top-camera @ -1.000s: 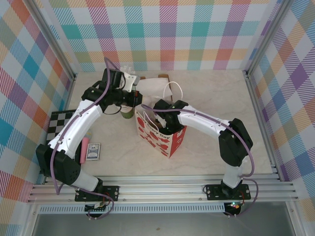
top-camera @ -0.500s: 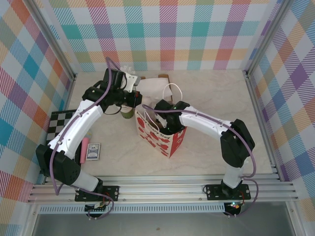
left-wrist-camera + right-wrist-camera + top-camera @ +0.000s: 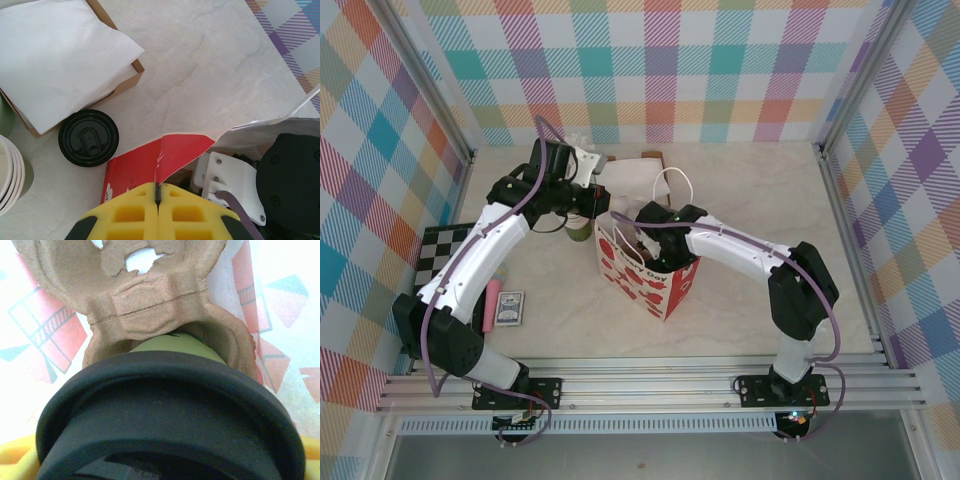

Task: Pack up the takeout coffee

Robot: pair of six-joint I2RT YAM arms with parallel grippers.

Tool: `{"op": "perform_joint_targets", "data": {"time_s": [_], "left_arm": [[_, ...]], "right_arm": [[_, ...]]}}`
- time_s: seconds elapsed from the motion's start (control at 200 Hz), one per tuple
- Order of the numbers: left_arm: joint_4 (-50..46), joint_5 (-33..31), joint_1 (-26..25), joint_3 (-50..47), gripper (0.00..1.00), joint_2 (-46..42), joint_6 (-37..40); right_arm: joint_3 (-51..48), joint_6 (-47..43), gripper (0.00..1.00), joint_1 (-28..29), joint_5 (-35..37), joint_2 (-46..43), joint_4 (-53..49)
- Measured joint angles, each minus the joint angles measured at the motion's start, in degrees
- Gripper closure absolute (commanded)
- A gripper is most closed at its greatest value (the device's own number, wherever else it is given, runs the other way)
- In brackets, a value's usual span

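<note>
- The right arm (image 3: 745,250) has shifted a little to the right at its elbow. Its black wrist block above the red-and-white paper bag (image 3: 665,290) now sits where it did a second ago.
- The right gripper (image 3: 643,238), down in the bag's mouth, has stayed in place.
- The right arm's elbow has moved slightly right and toward the near edge.
- The left arm (image 3: 485,250) has stayed in place at its wrist.

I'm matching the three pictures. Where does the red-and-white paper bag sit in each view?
Top external: paper bag at centre, right arm in it.
Left wrist: bottom centre, red rim pinched by left pincer.
Right wrist: printed walls behind the carrier and lidded cup.
Shared landmark: its red print.
</note>
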Motion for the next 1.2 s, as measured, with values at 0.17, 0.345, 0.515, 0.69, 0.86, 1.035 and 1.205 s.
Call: {"op": "perform_joint_targets", "data": {"time_s": [0.17, 0.345, 0.515, 0.69, 0.86, 1.035, 1.205], "left_arm": [[0.13, -0.02, 0.00, 0.00, 1.00, 0.00, 0.39], [0.13, 0.02, 0.00, 0.00, 1.00, 0.00, 1.03], [0.11, 0.59, 0.00, 0.00, 1.00, 0.00, 1.22], [0.42, 2.43, 0.00, -0.02, 1.00, -0.02, 1.22], [0.57, 3.04, 0.00, 0.00, 1.00, -0.02, 1.20], [1.33, 3.02, 0.00, 0.00, 1.00, -0.24, 1.22], [1.86, 2.97, 0.00, 0.00, 1.00, -0.90, 1.22]], "right_arm": [[0.46, 0.02, 0.44, 0.02, 0.02, 0.31, -0.26], [1.14, 0.00, 0.39, 0.02, 0.22, 0.63, -1.03], [2.47, 0.04, 0.35, 0.02, 0.26, 1.44, -2.23], [4.81, 0.31, 0.31, 0.02, 0.48, 2.73, -4.07], [6.47, 0.48, 0.28, 0.02, 0.87, 3.37, -5.79], [8.46, 0.48, 0.25, 0.02, 1.75, 3.39, -8.17], [9.94, 0.48, 0.22, 0.02, 2.01, 3.39, -9.40]]}}
